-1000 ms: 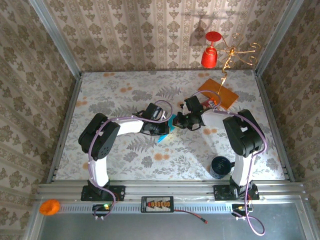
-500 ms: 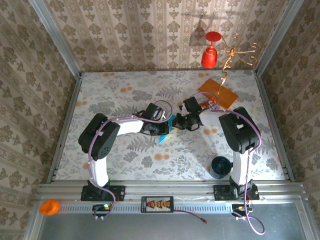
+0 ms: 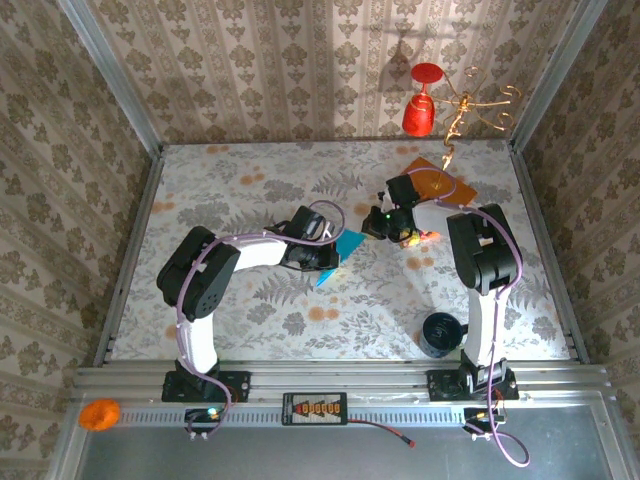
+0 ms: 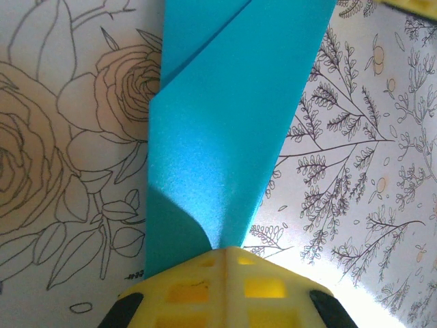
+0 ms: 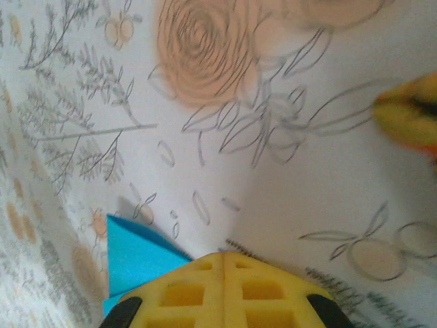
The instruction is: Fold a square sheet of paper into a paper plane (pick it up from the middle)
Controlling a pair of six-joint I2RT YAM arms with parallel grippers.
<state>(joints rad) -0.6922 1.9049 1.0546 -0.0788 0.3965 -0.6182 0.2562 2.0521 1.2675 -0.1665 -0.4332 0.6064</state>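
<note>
Your left gripper (image 4: 222,258) is clamped partway along the paper sheet (image 4: 225,123), which is already folded into a long strip. That narrow pinch is the weak spot. No other finger holds the rest, so I'd judge that a quick swing, or a corner dragging on the table (image 3: 250,180), could twist the sheet in the jaws, spring the crease or crumple the far end. The strip's long axis runs straight out from those fingertips, widening as it goes. From above it lies diagonally, near-left to far-right, with its far end pointing toward your right gripper (image 5: 224,263). That one sits just beyond the sheet with its jaws pressed together on nothing, so any regrasp must start by opening them, or it will only shove the paper
</note>
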